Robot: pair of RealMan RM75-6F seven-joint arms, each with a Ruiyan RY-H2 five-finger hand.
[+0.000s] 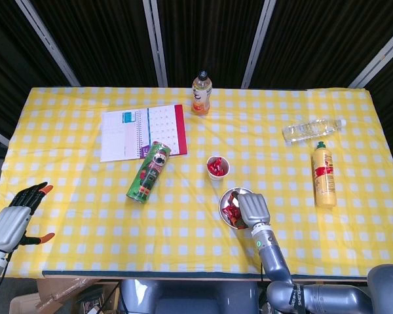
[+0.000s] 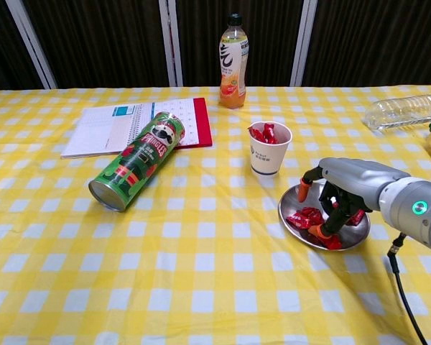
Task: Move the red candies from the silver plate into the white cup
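"Pringles" on the green can [image 2: 135, 162]

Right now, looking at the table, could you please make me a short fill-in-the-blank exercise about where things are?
1. The right hand reaches into the silver plate, which holds red ____.
2. The white cup already contains candies and stands ____, not tipped over.
3. The green chips can lies on its ____.
4. The can's far end overlaps the open ____.

Missing words: candies; upright; side; notebook

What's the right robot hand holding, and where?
Cannot tell: right robot hand has fingers down among red wrapped candies in the round silver metal plate; no grip visible.
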